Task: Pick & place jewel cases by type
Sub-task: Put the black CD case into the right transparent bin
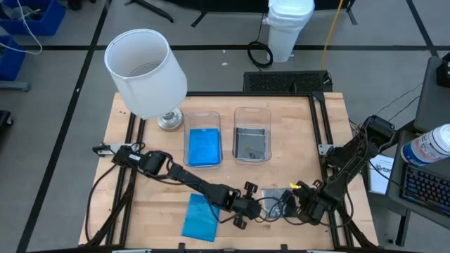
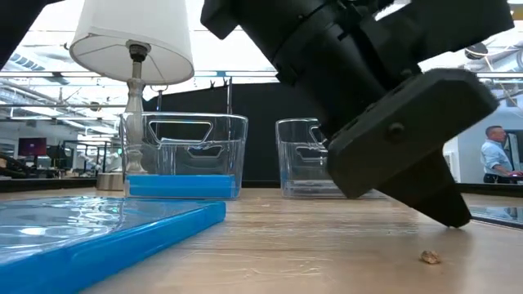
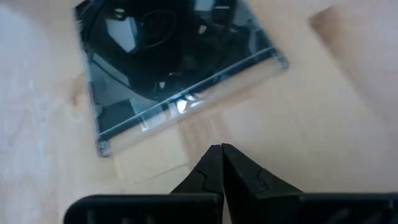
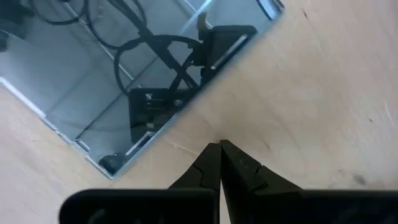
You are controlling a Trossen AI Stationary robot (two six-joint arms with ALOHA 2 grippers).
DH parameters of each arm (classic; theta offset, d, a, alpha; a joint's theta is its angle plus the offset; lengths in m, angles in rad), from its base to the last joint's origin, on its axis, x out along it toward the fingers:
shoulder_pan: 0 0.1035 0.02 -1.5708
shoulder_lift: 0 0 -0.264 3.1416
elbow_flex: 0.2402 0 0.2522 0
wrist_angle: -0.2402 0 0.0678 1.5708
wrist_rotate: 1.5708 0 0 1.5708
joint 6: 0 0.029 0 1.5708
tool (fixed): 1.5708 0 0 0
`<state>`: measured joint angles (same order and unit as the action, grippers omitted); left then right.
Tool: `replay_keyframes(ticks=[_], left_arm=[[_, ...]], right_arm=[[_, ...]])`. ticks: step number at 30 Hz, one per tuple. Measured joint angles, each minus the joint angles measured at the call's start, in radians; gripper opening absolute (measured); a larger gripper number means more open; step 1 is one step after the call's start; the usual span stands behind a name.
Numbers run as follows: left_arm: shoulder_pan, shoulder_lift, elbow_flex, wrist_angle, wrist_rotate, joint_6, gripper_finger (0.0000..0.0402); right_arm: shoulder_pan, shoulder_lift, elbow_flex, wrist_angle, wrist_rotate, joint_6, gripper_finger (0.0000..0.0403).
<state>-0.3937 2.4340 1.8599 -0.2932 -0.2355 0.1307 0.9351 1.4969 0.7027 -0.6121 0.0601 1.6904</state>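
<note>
Left gripper (image 1: pixel 252 209) low over the worktop (image 1: pixel 295 126) near its front edge, fingers (image 3: pixel 214 163) pressed together, pinching nothing. Right gripper (image 1: pixel 304 206) near the front right corner, fingers (image 4: pixel 217 158) likewise pressed together, empty. Dark jewel case (image 1: pixel 275 194) flat on the wood between the two grippers, touched by neither. Blue jewel case (image 1: pixel 200 216) flat at the front edge, beside the left arm. Left tub (image 1: pixel 202 116) with a blue case (image 1: pixel 204 147) inside; right tub (image 1: pixel 252 112) with a dark case (image 1: pixel 251 144) inside. Lamp (image 1: pixel 145 74) at the back left corner.
</note>
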Motion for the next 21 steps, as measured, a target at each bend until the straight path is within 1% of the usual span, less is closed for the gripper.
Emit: replay_keyframes(ticks=[3, 6, 9, 11, 14, 18, 21], left_arm=[[0.002, 0.0, 0.0, 0.002, -0.005, 0.049, 0.001], [-0.002, 0.0, 0.0, 0.0, -0.005, 0.077, 0.0004], [0.001, 0.0, 0.0, -0.019, -0.036, 0.087, 0.0007], [0.006, 0.0, 0.0, -0.023, -0.054, 0.123, 0.001], [0.008, 0.0, 0.0, -0.024, -0.048, 0.168, 0.0005], [0.019, 0.0, 0.0, -0.027, -0.036, 0.154, 0.0009], [0.028, -0.001, 0.0, -0.045, -0.03, 0.129, 0.0011]], right_arm=[[-0.005, 0.0, -0.001, 0.018, 0.016, -0.012, 0.0], [-0.011, 0.001, -0.001, 0.034, 0.028, -0.033, 0.0], [-0.011, 0.003, -0.002, 0.052, 0.068, -0.056, 0.0], [-0.015, 0.004, -0.002, 0.072, 0.083, -0.075, 0.0], [-0.022, 0.005, -0.003, 0.111, 0.108, -0.108, 0.0], [-0.027, 0.007, -0.008, 0.168, 0.164, -0.167, 0.0], [-0.029, 0.004, -0.041, 0.245, 0.192, -0.197, 0.0]])
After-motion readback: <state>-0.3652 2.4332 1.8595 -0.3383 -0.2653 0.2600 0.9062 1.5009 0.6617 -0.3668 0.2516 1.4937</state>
